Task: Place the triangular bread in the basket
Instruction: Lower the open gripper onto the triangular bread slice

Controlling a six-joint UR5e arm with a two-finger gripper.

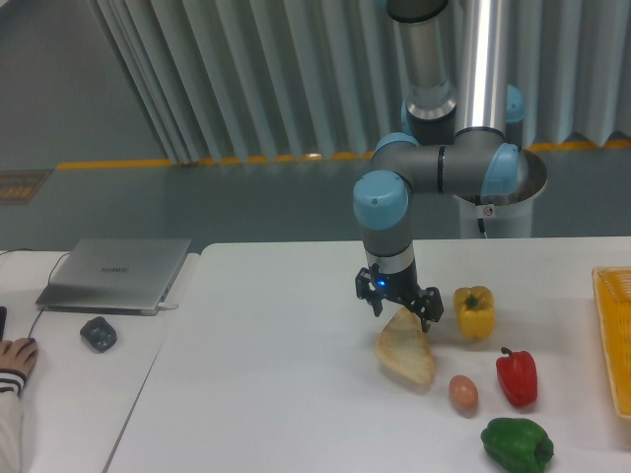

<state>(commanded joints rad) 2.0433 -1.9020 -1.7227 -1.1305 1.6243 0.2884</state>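
One tan, golden-crusted triangular bread (406, 349) lies pale-faced.

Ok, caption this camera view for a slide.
Open two-finger gripper poised over the tan triangular bread wedge; yellow-orange lattice basket at right.

- The triangular bread (405, 348) is lying near the middle of the table (266, 394), with the gripper (401, 305) hanging just above its top corner.
- The pepper (473, 311) is sitting to its right, further back.
- The egg (463, 393) is resting in front, to the right.
- The basket (612, 340) is standing at the far right edge.
- The laptop (116, 273) is lying far left.
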